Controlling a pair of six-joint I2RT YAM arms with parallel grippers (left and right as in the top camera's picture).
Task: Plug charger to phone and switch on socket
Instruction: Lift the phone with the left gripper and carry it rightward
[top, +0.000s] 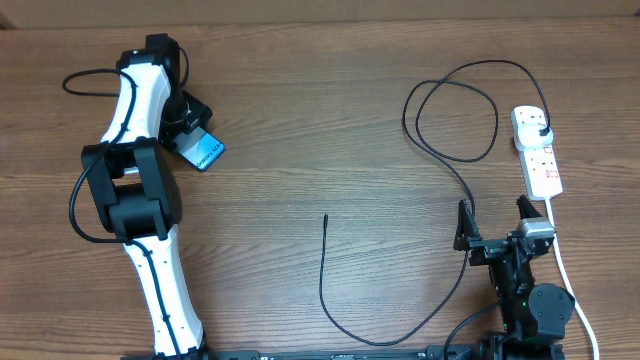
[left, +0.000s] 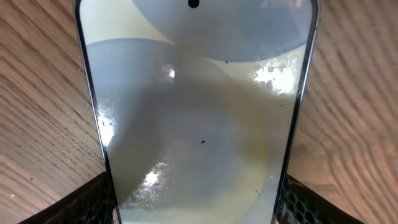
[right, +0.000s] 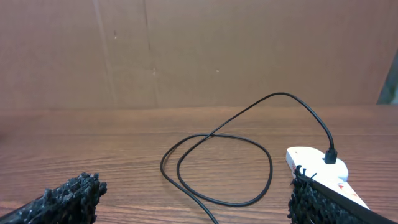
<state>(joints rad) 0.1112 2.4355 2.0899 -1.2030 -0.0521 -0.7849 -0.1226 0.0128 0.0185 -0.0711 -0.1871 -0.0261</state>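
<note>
The phone (top: 206, 151) is held just over the table's left, blue screen up, by my left gripper (top: 190, 130). In the left wrist view the phone (left: 199, 112) fills the frame and my left gripper (left: 196, 199) is shut on its two long edges. The charger (top: 323, 270) is a thin black cable; its plug (top: 540, 130) sits in the socket (top: 540, 165) at the right, and its free tip (top: 326, 216) lies mid-table. My right gripper (top: 495, 220) stands open just in front of the socket (right: 311, 158), with the cable loop (right: 163, 163) ahead of it.
A white cord (top: 570, 280) runs from the socket down the right side past the right arm's base. The cable passes close by the right gripper's left finger (top: 463, 225). A brown wall stands behind the table.
</note>
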